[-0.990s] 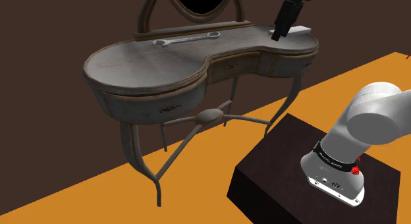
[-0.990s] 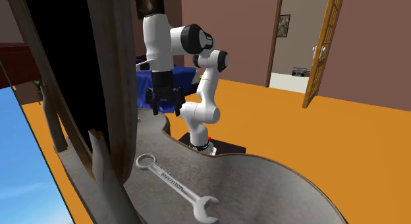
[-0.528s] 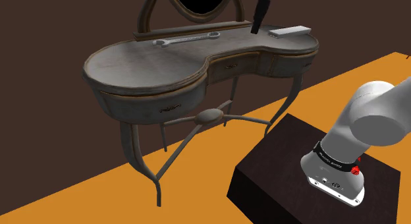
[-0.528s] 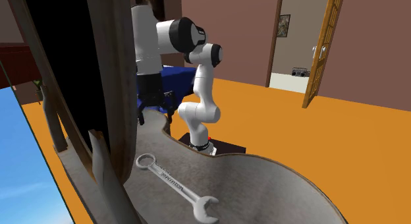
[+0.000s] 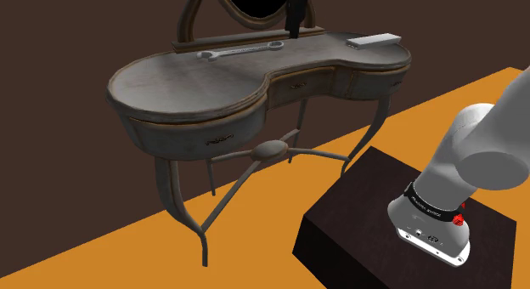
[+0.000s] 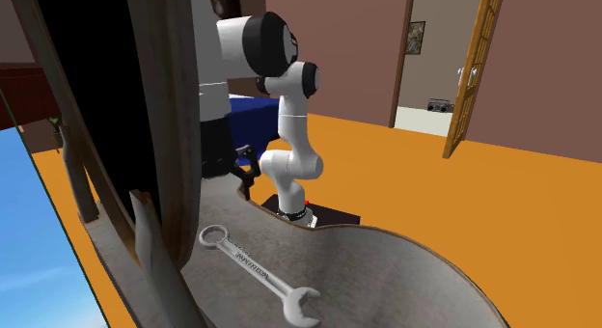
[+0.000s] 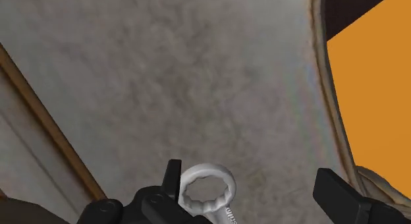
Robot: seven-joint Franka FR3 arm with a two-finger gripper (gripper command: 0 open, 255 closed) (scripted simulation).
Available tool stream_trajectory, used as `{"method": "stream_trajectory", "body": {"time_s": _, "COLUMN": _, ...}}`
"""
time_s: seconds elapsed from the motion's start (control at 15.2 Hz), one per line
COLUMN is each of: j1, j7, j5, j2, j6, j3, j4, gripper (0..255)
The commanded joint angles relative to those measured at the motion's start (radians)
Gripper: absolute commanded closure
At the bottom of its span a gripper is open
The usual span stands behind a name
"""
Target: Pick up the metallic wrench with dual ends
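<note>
Spread fingers of the black gripper over one end of the silver metallic double-ended wrench, by the mirror's wooden base rail.

The wrench lies flat on the mottled grey, kidney-shaped dressing-table surface, just in front of the rail and running along it. In the shoulder view the gripper hangs above the rail's end nearest the wrench's ring end, its upper part cut off by the picture's edge. The wrist view shows the fingers wide apart and clasping nothing. The ring end sits between them, close against one finger; whether it touches cannot be made out, and the shaft is cut off. A flat grey block lies a short way from the rail. In the second exterior view the dark mirror frame above the rail hides most of the gripper.
</note>
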State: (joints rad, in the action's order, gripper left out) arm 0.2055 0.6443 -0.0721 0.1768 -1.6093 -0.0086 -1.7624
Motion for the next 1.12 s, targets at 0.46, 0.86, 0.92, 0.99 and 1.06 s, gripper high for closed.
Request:
{"method": "stream_trajectory", "body": {"time_s": 0.46, "j1": 0.090, "j7": 0.261, "j5": 0.044, "j2": -0.354, "j6": 0.138, "j3": 0.082, "j4": 0.452, "gripper": 0}}
{"method": "stream_trajectory", "body": {"time_s": 0.86, "j1": 0.093, "j7": 0.274, "j5": 0.045, "j2": -0.340, "j6": 0.066, "j3": 0.084, "j4": 0.365, "gripper": 0}}
{"method": "stream_trajectory", "body": {"time_s": 0.92, "j1": 0.093, "j7": 0.274, "j5": 0.045, "j2": -0.336, "j6": 0.051, "j3": 0.084, "j4": 0.345, "gripper": 0}}
{"method": "stream_trajectory", "body": {"time_s": 0.99, "j1": 0.093, "j7": 0.275, "j5": 0.044, "j2": -0.330, "j6": 0.027, "j3": 0.084, "j4": 0.316, "gripper": 0}}
{"method": "stream_trajectory", "body": {"time_s": 1.06, "j1": 0.093, "j7": 0.275, "j5": 0.044, "j2": -0.330, "j6": 0.027, "j3": 0.084, "j4": 0.316, "gripper": 0}}
